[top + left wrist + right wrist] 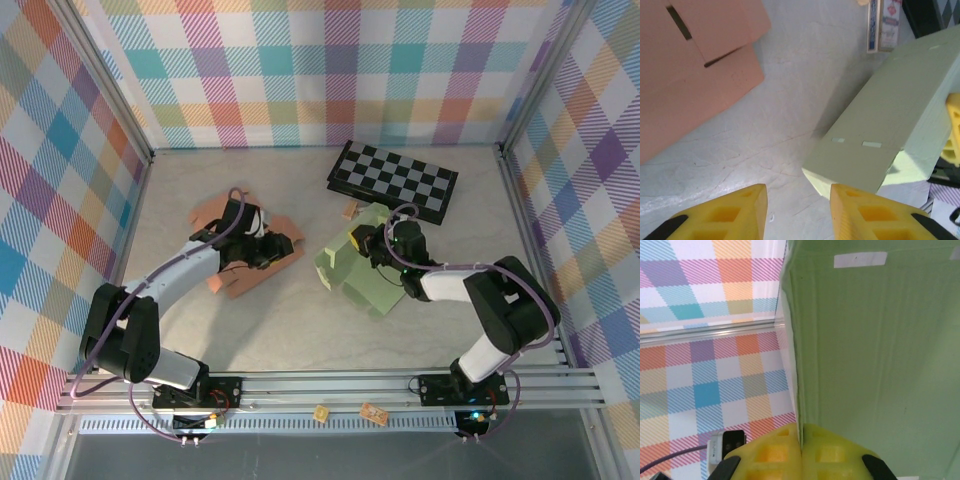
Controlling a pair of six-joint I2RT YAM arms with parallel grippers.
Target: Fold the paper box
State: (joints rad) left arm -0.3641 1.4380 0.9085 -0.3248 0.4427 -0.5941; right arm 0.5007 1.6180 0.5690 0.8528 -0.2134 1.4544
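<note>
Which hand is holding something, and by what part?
The right hand is shut on the green paper box, pinching the thin edge of one panel. The left hand holds nothing; it stands open over the table.

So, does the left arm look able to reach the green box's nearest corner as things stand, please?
Probably yes. The left gripper hangs with jaws apart over bare table, with nothing lying between it and the green box. The right gripper pinches a panel of that box further along.
</note>
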